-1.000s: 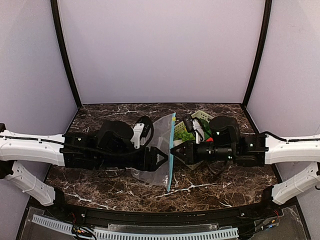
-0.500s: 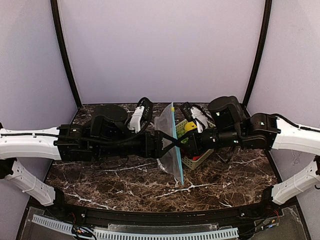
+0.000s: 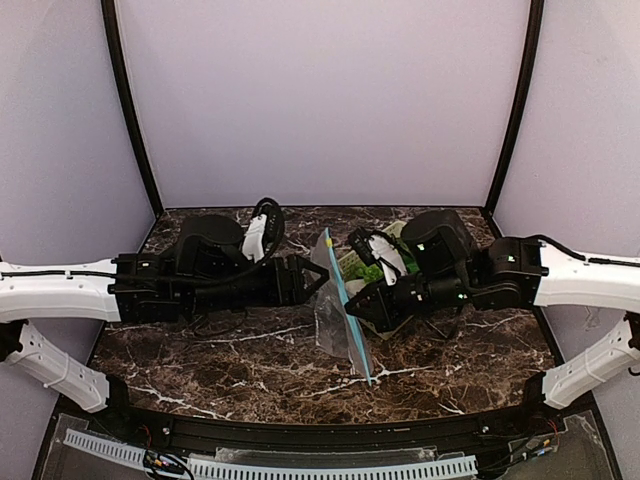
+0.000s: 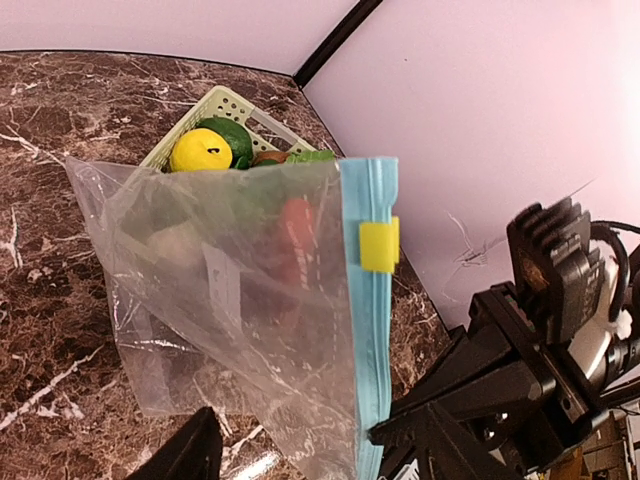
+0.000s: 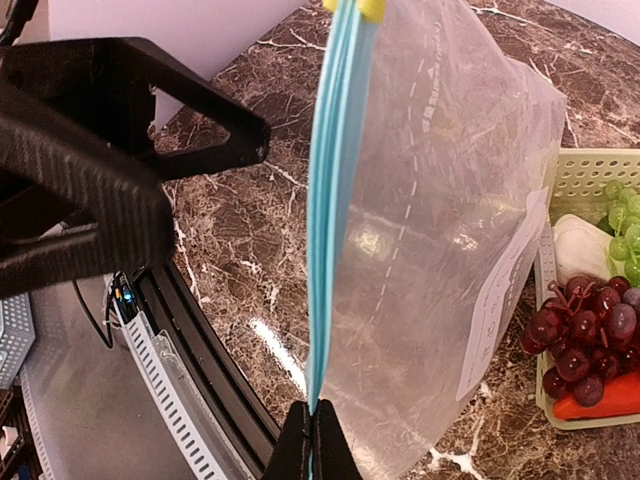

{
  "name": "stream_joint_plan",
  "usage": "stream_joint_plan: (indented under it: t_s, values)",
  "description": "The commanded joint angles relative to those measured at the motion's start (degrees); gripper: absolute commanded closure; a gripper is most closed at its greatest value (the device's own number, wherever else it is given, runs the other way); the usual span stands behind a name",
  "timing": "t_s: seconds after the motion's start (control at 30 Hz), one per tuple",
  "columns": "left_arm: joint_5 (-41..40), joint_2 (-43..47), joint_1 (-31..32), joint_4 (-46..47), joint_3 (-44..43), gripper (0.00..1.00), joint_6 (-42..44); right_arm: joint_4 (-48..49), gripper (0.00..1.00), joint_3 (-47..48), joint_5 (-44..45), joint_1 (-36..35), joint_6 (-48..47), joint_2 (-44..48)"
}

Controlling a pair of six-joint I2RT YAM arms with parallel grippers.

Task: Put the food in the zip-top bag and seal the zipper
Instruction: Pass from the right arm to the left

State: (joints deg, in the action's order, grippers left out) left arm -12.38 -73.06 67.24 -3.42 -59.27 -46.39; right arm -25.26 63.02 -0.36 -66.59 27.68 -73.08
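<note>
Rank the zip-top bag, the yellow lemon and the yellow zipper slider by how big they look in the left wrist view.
1. zip-top bag, by far.
2-3. lemon and slider look about alike; the slider sits nearer the camera, so unranked.

i work in a lab test booth: plain lilac panels (image 3: 320,100) on black poles (image 3: 130,110) wall in my marble-patterned tabletop (image 3: 250,370), with a slotted cable duct (image 3: 270,466) along its near edge.

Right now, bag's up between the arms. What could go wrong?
1. The zip-top bag hangs only from the right end effector's pinch on the zipper's middle; it could slip or swing.
2. The left end effector is open close by and might grab film, not the zipper.
</note>
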Motion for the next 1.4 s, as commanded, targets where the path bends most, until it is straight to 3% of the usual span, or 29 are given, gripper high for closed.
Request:
stream_joint_plan:
  t_s: [0.0, 0.3, 0.47, 0.63, 0.83, 1.17, 1.37]
  values:
    - [1.2, 1.1, -1.5, 2.6, 0.1, 0.34, -0.8, 2.2, 1.00, -0.8, -1.4, -0.7, -0.1, 0.2]
    - [3.4, -0.8, -2.6, 3.1, -1.3, 0.34, -0.4, 2.3, 1.00, -0.8, -1.7, -0.9, -0.3, -0.1]
    - [4.9, -2.0, -3.2, 4.6, -2.1, 0.29, 0.0, 2.3, 1.00, -0.8, -1.9, -1.0, -0.5, -0.3]
    - [5.6, -3.1, -3.7, 5.1, -2.2, 0.31, -0.4, 2.4, 1.00, -0.8, -2.1, -1.1, -0.6, -0.4]
    - [6.0, -4.1, -4.3, 5.2, -2.1, 0.37, -0.8, 2.6, 1.00, -1.1, -2.2, -1.3, -0.6, -0.3]
    - [7.4, -5.3, -4.5, 6.5, -1.1, 0.63, -1.7, 2.8, 1.00, -1.4, -2.1, -1.3, -0.4, -0.3]
    - [8.0, -5.7, -4.6, 7.4, -0.9, 0.69, -2.0, 2.9, 1.00, -1.5, -2.4, -1.3, -0.3, -0.7]
